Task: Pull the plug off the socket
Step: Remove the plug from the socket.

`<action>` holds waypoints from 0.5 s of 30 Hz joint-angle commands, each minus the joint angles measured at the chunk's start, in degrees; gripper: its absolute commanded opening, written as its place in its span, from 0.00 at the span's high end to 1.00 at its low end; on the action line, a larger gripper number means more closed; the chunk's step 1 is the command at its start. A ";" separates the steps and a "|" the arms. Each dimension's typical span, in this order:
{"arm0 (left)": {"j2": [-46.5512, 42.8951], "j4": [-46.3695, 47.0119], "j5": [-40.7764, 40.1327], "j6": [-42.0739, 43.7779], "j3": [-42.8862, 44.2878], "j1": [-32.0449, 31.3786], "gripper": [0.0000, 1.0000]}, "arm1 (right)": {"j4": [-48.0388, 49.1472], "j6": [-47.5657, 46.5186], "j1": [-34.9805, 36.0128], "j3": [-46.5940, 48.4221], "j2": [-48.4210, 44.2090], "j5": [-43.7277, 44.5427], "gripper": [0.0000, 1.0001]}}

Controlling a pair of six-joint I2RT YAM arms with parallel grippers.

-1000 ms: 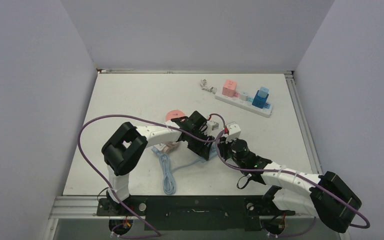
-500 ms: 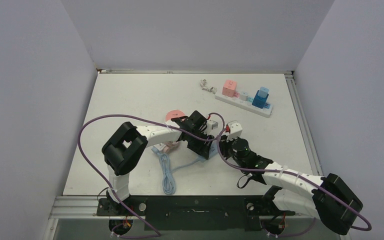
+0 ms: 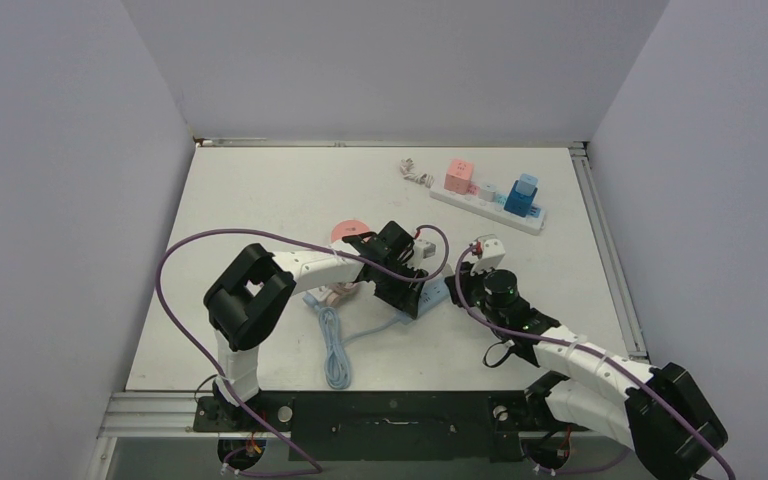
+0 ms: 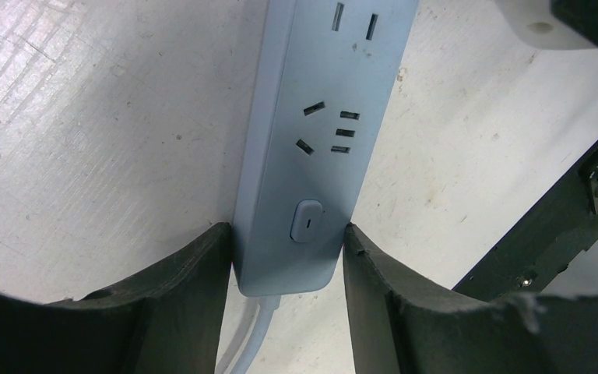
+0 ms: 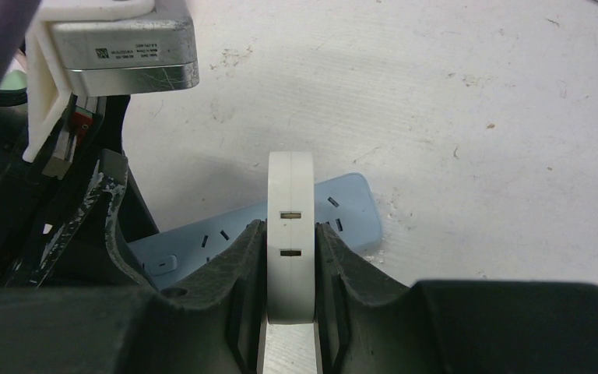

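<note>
Plug out, strip pinned.
I have the white plug point(image 5: 290, 195) clamped edge-on between the fingers of my right gripper point(image 5: 290, 231). Two small slots show on its narrow edge, and it sits apart from the pale blue power strip point(image 4: 321, 117), which lies flat beyond those fingertips. The strip's switch end is squeezed between the fingers of the left gripper point(image 4: 286, 238), its visible outlets empty.
</note>
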 commanded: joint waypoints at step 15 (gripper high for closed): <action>-16.30 -4.36 -13.62 6.09 -1.31 3.52 0.21 | -39.05 22.74 -1.06 8.76 -14.29 32.98 0.90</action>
